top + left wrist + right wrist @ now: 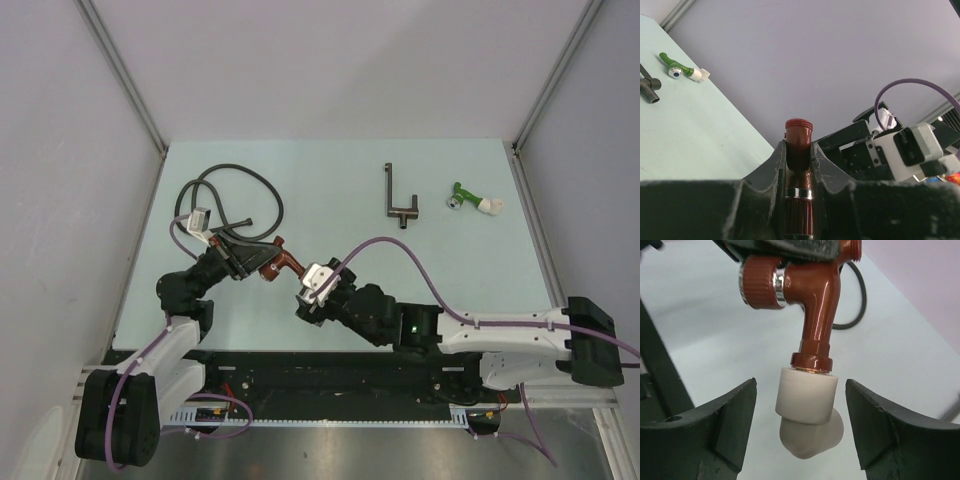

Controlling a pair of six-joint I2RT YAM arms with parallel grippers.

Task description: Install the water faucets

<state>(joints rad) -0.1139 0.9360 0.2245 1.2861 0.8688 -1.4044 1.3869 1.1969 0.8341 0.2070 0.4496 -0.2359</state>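
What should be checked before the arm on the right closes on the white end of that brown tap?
1. Left fingers clamped on the copper faucet: ok.
2. Right fingers open: ok.
3. White elbow between the right fingers, touching neither: ok.
4. White elbow centred in the gap: not ok, it sits nearer one finger.
5. White elbow seated tight on the copper faucet: cannot tell.
6. Green faucet and dark pipe piece away from both arms: ok.
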